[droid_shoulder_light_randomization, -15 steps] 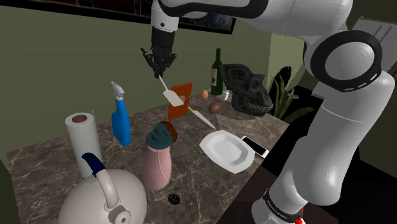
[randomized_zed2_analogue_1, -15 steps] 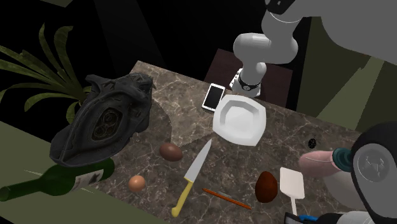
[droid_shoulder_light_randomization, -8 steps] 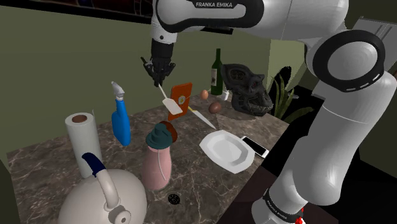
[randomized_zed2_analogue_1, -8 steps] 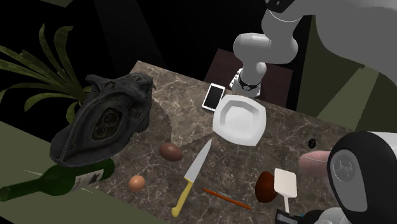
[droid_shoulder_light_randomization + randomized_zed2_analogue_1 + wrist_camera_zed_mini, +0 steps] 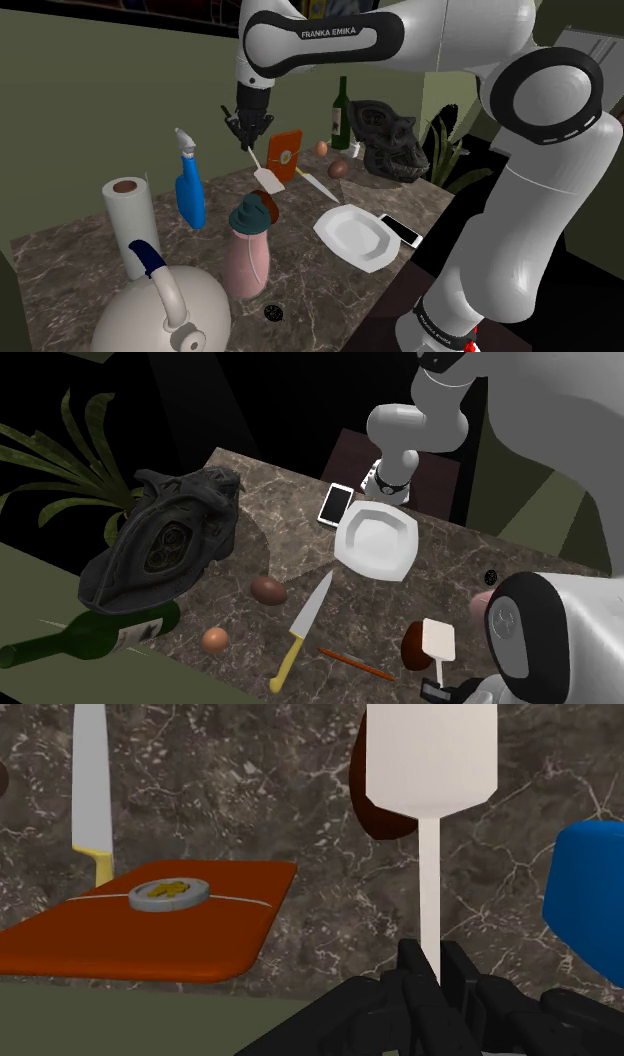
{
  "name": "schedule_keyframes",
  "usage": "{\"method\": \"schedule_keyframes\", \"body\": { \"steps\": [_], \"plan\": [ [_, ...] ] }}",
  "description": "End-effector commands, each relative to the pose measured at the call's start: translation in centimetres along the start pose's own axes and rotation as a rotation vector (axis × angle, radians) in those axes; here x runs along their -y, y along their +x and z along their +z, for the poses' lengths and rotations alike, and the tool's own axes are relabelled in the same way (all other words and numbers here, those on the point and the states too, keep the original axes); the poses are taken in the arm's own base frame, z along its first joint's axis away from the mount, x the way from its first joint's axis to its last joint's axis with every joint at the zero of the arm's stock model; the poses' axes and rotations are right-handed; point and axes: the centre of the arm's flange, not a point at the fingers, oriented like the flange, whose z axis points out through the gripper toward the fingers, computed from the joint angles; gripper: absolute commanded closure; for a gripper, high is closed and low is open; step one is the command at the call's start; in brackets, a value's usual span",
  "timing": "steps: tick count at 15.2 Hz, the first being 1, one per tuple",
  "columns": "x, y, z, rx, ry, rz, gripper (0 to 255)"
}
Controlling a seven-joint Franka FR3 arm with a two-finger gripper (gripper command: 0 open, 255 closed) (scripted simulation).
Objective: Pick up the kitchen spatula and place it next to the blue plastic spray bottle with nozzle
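Spatula (image 5: 265, 179), white, hung blade-down in the air above the marbled counter (image 5: 300, 280). Its thin handle was pinched at the upper end between the 2 black fingers (image 5: 412, 969) of the gripper (image 5: 247, 138).

In the shoulder view the blade sat just in front of the upright orange box (image 5: 284, 156) and clear of the counter surface. The blue spray bottle (image 5: 190, 190) stood upright to that view's left of the spatula, near it but not touching. A strip of bare counter lay between the bottle's base and the box.

In the wrist view a dark brown rounded object (image 5: 383, 816) lay partly behind the blade. A knife (image 5: 91, 774) with a yellow handle lay on the counter past the box. A white plate (image 5: 352, 236) and a phone (image 5: 400, 230) lay close to the counter's edge on the shoulder view's right.
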Motion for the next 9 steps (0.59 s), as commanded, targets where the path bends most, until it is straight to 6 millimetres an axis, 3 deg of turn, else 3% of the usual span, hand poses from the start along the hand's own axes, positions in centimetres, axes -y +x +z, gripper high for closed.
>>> {"method": "schedule_keyframes", "body": {
  "steps": [1,9],
  "plan": [
    [0.0,-0.2,1.0,0.0,0.0,0.0,255],
    [0.0,-0.5,5.2,0.0,0.0,0.0,255]
  ]
}}
